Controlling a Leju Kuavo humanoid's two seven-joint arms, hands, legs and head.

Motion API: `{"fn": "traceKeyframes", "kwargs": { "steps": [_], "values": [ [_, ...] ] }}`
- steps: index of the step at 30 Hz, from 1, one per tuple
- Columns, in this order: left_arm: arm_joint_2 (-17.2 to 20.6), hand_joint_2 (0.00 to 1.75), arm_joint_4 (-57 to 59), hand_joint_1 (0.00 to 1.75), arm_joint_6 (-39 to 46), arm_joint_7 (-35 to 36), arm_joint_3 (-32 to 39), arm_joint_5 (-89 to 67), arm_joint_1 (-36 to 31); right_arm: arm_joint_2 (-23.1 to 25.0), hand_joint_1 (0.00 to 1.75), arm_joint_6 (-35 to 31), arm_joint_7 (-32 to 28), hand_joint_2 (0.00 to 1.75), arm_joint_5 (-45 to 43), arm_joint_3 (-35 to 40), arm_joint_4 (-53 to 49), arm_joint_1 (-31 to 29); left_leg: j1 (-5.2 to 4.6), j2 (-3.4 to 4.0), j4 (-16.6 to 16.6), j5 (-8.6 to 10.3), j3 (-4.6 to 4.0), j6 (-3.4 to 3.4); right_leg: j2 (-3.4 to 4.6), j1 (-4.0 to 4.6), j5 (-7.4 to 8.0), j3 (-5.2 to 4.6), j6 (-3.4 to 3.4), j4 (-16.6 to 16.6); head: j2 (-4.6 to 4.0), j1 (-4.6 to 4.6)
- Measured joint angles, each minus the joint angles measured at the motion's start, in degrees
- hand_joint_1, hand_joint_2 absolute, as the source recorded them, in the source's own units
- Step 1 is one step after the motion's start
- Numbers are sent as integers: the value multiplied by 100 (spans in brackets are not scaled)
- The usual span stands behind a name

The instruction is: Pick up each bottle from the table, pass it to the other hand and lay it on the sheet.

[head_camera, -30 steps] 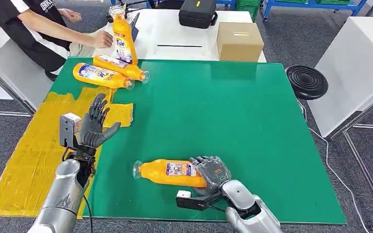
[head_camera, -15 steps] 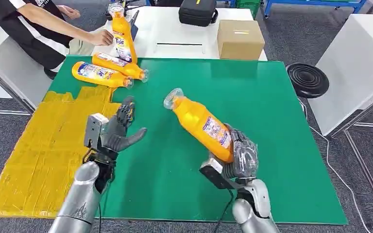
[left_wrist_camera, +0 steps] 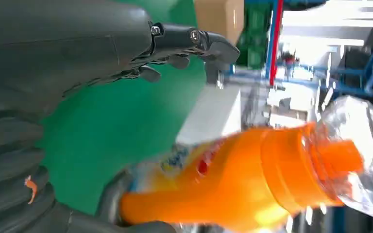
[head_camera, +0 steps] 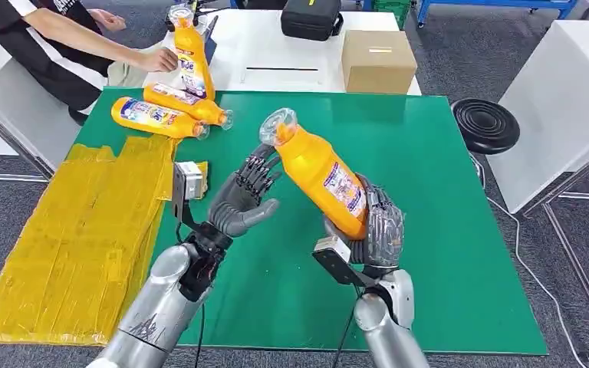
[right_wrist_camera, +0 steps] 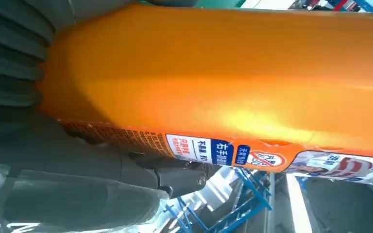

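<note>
Mid hand-over: bottle (head_camera: 318, 178) clamped in right robot hand (head_camera: 372, 230), raised above worktop (head_camera: 429, 192); left robot hand (head_camera: 239, 203) spread empty beside it. Not yet passed or laid on sheet (head_camera: 77, 230).

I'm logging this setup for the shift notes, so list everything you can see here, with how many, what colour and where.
Held bottle: one, orange, tilted above the green table, cap end toward the far left.
Lying bottles: two, orange, far left corner of the table.
Upright bottle: one, orange, beyond that corner, at a person's hand.
Table: one, green top.
Sheet: one, yellow, over the table's left edge.
Cardboard box: one, brown, on the white table behind.
Case: one, black, same white table.
Stool: one, black, right of the table.
Left hand: fingers spread, beside the bottle.
Right hand: grips the bottle's base.
</note>
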Motion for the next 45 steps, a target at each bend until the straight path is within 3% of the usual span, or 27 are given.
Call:
{"fn": "traceKeyframes", "kwargs": {
  "steps": [6,20,24,31,45],
  "values": [
    [57,175,0,0,-433,197,-105,724,-43,87,175,0,-160,175,232,-53,50,-34,0,-1,0,0,-2,0,0,0,-1,-2,-1,0,0,2],
    [68,175,-131,0,-175,170,-260,920,-166,262,175,0,-26,175,413,15,302,-236,-2,-2,0,0,-4,0,0,0,0,0,1,0,0,2],
    [70,175,-188,0,-109,138,-290,935,-169,256,175,99,129,175,371,278,400,-289,0,-1,0,0,-10,0,0,0,0,0,0,1,0,0],
    [138,175,-203,0,44,85,-254,970,-160,159,175,1019,907,175,536,1286,581,-519,3,0,0,3,-12,-5,-1,0,0,-15,-1,1,0,0],
    [223,175,-236,0,53,37,-164,996,-56,50,175,1082,1185,175,614,1864,903,-799,3,0,0,4,-15,-6,1,0,0,-17,-1,1,0,0]
  ]
}}
